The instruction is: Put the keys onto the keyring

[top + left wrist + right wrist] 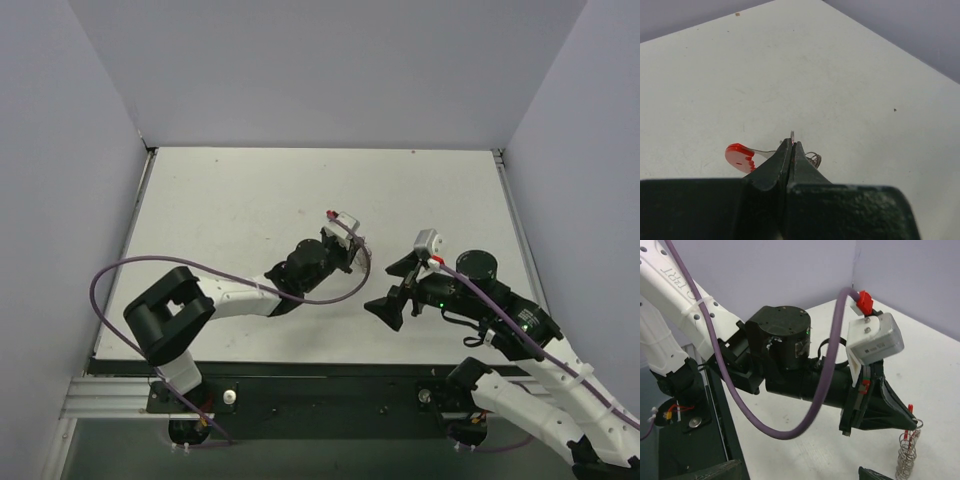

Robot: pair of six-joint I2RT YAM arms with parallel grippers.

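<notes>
Keyring, the small red curved loop on a bunched silver link chain (905, 455), is in your black left gripper (792, 144). Fingers are pinched fully together on it, chain dangling below the tips toward the white tabletop (250, 200), red loop (740, 156) sticking out to one side. A thin silver sliver pokes up between the fingertips; can't tell if that's a key. Your black right gripper (385, 308) sits near, apart from the keyring, around mid-tabletop. Its fingers are fully open.
</notes>
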